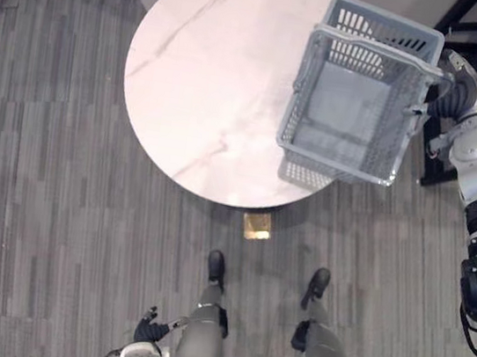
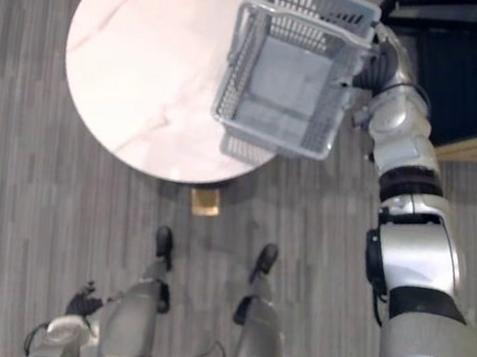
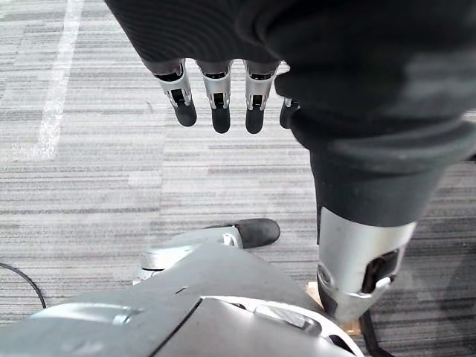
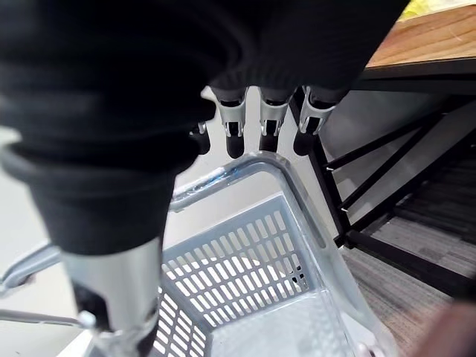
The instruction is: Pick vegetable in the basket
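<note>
Basket (image 1: 295, 106) sits empty over the desk (image 1: 200, 75) edge; right hand (image 4: 234, 141) at its rim, grasp unclear; left hand (image 3: 221, 111) hangs loose-fingered; picking seems unstarted.

Basket (image 1: 377, 49) above table's (image 1: 208, 77) right edge

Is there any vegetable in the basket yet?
No: the grey basket shows a bare floor in the left eye view, with nothing lying inside.

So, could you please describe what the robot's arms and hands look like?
The right arm is made of rounded silver-grey shells with black bands at the joints. The left hand and right hand each have a dark ribbed cover over wrist and back, with slim silver fingers ending in dark tips.
</note>
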Robot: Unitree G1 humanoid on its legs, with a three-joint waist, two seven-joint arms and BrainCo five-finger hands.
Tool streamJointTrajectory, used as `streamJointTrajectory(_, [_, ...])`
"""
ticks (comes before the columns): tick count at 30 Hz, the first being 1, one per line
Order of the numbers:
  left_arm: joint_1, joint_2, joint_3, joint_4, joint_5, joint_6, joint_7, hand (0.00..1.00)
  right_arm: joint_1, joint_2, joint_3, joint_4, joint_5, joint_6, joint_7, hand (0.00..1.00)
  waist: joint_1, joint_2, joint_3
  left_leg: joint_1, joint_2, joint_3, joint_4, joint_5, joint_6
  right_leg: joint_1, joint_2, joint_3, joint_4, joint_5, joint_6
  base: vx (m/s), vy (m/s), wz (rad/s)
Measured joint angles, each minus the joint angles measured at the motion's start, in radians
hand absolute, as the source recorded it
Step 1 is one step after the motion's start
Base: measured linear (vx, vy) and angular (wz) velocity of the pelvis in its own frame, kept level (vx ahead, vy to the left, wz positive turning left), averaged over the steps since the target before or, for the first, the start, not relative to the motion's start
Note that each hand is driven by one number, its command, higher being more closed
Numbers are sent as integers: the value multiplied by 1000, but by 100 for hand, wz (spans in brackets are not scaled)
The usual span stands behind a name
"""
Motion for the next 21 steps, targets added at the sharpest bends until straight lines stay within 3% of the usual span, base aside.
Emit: streamJointTrajectory(21, [-27, 7, -17, -2, 0, 1, 24, 0, -81, 0, 9, 11, 0, 13, -23, 0, 3, -13, 7, -19, 22, -29, 0, 19, -5, 8, 20, -28, -10, 2, -2, -6, -2, 4])
